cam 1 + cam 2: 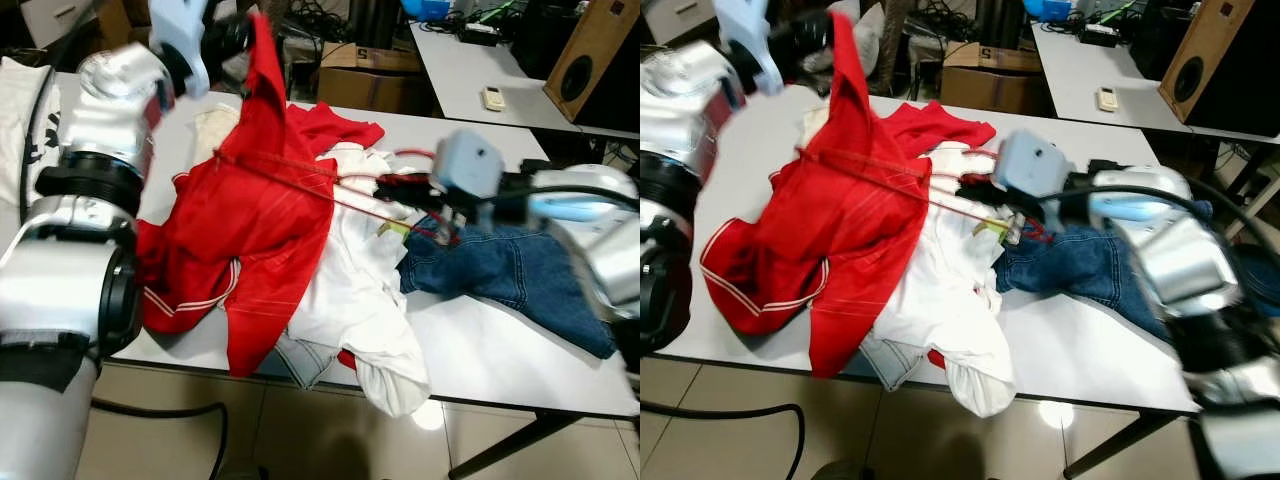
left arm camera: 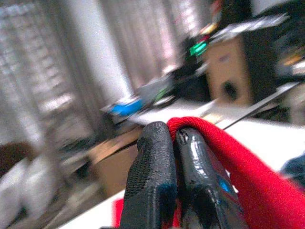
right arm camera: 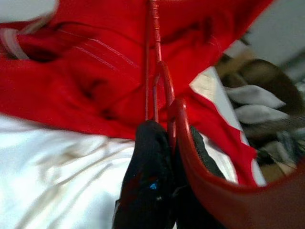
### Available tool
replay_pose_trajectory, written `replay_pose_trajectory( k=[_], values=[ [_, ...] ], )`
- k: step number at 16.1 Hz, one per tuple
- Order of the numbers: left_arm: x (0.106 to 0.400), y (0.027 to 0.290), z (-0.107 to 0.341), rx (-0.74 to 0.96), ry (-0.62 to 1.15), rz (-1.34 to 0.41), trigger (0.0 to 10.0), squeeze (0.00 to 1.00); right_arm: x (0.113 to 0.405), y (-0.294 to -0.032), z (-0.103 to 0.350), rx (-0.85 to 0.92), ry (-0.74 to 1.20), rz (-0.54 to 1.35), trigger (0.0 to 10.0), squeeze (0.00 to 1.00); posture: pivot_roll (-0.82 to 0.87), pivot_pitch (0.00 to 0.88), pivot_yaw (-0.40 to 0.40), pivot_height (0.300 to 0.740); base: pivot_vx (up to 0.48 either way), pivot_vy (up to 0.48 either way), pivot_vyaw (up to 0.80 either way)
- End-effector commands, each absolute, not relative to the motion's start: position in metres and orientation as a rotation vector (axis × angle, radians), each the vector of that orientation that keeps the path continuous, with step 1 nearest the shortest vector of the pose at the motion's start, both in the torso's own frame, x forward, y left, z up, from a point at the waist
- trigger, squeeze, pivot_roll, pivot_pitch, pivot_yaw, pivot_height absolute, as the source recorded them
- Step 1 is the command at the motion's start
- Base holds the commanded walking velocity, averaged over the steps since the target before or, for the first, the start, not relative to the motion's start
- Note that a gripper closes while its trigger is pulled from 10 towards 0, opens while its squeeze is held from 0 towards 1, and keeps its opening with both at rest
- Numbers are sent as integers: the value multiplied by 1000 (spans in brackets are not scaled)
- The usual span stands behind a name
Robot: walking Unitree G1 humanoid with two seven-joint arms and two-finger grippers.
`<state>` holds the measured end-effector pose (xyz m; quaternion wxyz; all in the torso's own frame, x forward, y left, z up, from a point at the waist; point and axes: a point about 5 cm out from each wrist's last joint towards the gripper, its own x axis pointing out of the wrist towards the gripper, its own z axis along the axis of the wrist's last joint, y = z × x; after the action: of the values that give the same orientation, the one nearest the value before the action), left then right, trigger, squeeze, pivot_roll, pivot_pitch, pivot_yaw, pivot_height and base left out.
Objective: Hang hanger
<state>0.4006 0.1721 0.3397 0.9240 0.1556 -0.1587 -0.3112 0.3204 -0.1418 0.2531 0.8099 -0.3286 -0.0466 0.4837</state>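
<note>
A red jacket (image 1: 250,220) with white trim lies partly on the white table (image 1: 520,350). My left gripper (image 1: 235,40) holds its collar lifted above the pile. In the left wrist view the fingers (image 2: 152,162) are shut on a fold of the red fabric (image 2: 238,162). A thin red wire hanger (image 1: 290,168) runs across the jacket toward the right. My right gripper (image 1: 400,188) is shut on its hook end over the clothes. The right wrist view shows the black fingers (image 3: 147,171) clamped at the hanger's neck (image 3: 155,57), with red cloth behind.
A white garment (image 1: 360,290) drapes over the table's front edge, and blue jeans (image 1: 500,265) lie under my right arm. Behind stand a cardboard box (image 1: 350,85), a second table with a remote (image 1: 493,97) and a wooden speaker (image 1: 590,50).
</note>
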Motion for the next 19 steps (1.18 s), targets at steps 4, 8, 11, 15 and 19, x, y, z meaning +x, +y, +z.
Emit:
replay_pose_trajectory(
  k=[4,8,11,15,19],
  values=[
    [370,141,328,255,-305,-831,10000,0,338,-119,261,-645,-179,964,10000,0,-28,0,-62,740,0,0,0],
    [341,137,343,111,-358,-889,10000,0,356,-111,252,-736,-143,921,10000,0,-21,0,-88,740,0,0,0],
    [327,148,391,10,-583,-878,10000,0,389,-132,278,-923,-166,649,10000,0,-23,0,-93,740,0,0,0],
    [309,163,458,-122,-893,-824,10000,0,406,-154,364,-1029,-442,213,10000,0,-23,0,-97,740,0,0,0],
    [309,171,450,-158,-890,-794,10000,0,402,-157,388,-994,-596,152,10000,0,-32,0,-90,740,0,0,0]
  ],
)
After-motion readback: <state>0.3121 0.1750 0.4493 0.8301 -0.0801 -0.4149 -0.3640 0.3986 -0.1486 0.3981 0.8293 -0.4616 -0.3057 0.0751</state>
